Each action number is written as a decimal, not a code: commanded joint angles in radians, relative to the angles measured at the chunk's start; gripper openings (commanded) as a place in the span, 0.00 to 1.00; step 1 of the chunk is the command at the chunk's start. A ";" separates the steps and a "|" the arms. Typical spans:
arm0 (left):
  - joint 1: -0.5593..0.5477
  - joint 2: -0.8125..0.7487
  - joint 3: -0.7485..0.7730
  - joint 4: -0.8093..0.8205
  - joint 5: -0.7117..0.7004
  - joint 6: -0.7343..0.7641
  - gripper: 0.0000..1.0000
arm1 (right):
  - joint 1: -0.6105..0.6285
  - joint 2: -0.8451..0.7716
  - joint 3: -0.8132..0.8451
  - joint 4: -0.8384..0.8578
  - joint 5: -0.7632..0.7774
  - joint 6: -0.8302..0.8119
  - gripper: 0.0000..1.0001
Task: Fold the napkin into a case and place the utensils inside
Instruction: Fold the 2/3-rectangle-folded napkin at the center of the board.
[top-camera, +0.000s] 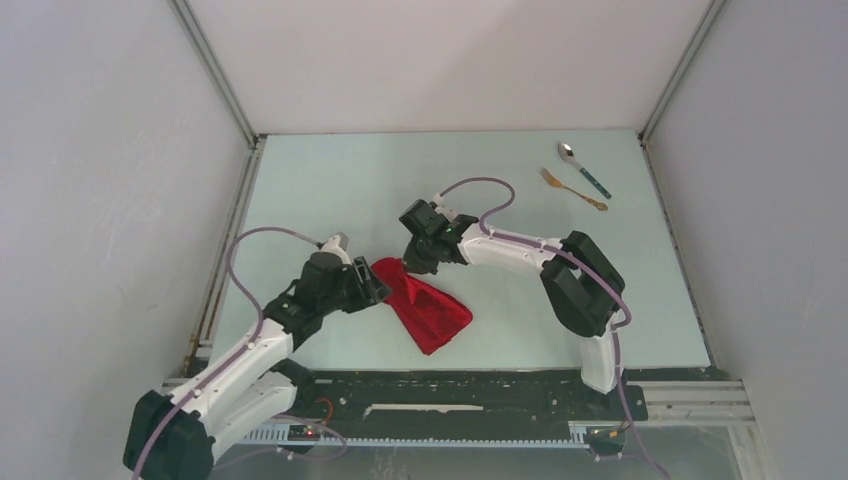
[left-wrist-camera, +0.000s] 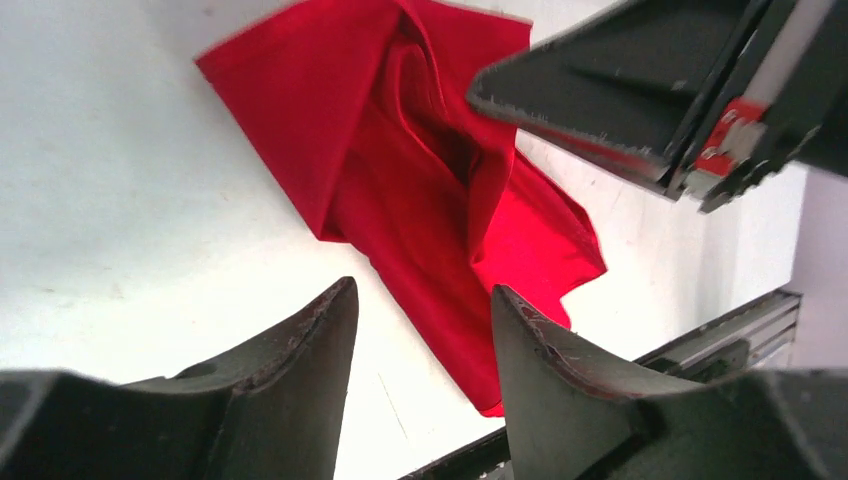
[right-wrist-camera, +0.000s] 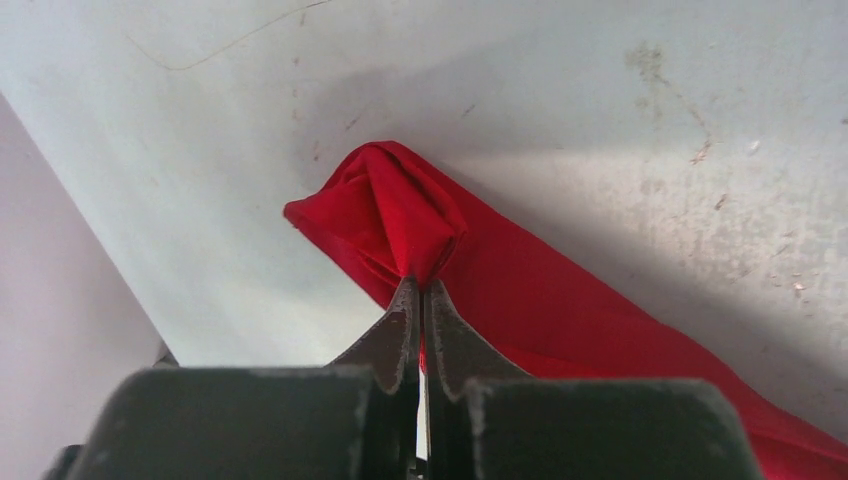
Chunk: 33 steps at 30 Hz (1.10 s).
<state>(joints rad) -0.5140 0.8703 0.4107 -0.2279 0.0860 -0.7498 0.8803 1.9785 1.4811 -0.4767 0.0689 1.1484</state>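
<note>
The napkin (top-camera: 428, 310) lies crumpled near the table's middle, its long axis running far-left to near-right. The right gripper (right-wrist-camera: 419, 286) pinches its far-left end. The left gripper (left-wrist-camera: 420, 300), jaws apart and empty, hovers just left of that end.

The napkin (right-wrist-camera: 560, 290) is pinched at a bunched corner by the right gripper (right-wrist-camera: 420, 295), its jaws pressed tight together on the red cloth. A puffed fold is pushed up just past the tips. The rest is spread away lower right across the pale, scuffed table (right-wrist-camera: 600, 90).
</note>
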 joint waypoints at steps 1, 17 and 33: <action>0.106 -0.044 0.061 -0.085 0.087 0.032 0.59 | -0.027 -0.060 -0.023 0.049 -0.004 -0.075 0.00; 0.167 0.497 0.207 0.322 0.170 -0.058 0.27 | -0.052 -0.090 -0.046 0.111 -0.058 -0.179 0.00; 0.202 0.674 0.245 0.344 0.116 -0.036 0.27 | -0.046 -0.091 -0.145 0.383 -0.274 -0.180 0.00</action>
<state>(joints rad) -0.3225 1.5223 0.6003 0.1047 0.2279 -0.8104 0.8299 1.9335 1.3540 -0.2302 -0.1081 0.9379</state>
